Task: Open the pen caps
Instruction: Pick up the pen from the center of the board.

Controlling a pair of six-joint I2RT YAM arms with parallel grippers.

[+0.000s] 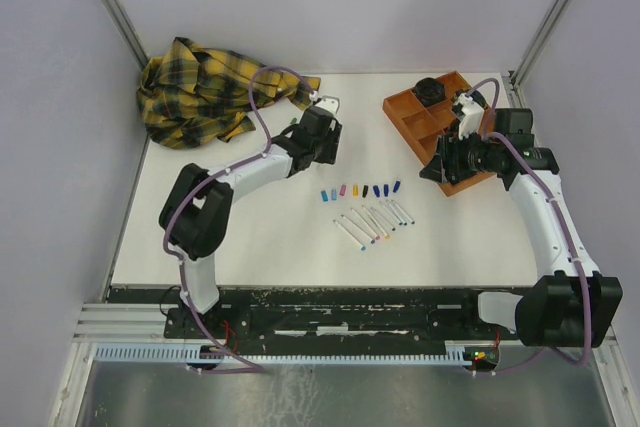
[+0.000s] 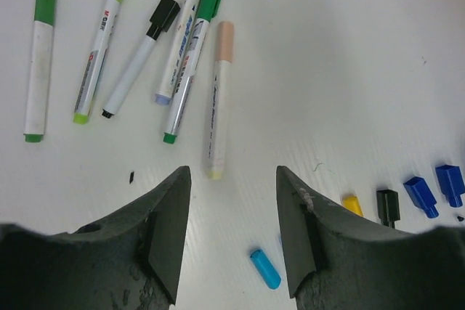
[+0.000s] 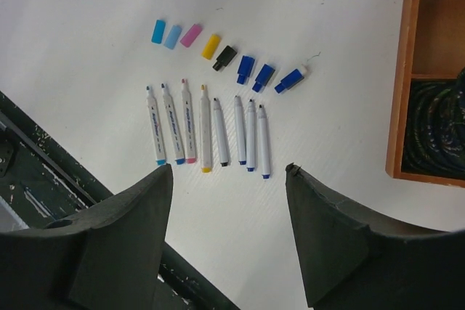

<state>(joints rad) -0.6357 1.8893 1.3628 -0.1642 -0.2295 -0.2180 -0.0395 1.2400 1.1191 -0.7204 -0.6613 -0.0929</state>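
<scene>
One plaid cloth (image 1: 205, 87) fills the bench's (image 1: 250, 247) 10 o'clock corner. Left tool (image 2: 232, 179), at the cloth's 3 o'clock: jaws apart, empty. Six capped pens (image 2: 182, 41) lie at its 11 o'clock in the wrist view. Eight loose caps (image 3: 211, 46) form a row mid-bench, with eight bare pens (image 3: 205, 132) at their 6 o'clock. Right tool (image 3: 227, 172): jaws apart, empty, by the tray (image 1: 405, 112) at 2 o'clock.

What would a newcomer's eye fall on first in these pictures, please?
Probably the neat row of pen caps at mid-table, with eight uncapped pens lined up on their near side. Next, the crumpled yellow plaid cloth in the far left corner and the orange tray at far right; a loose cluster of capped markers lies ahead of the left tool.
</scene>
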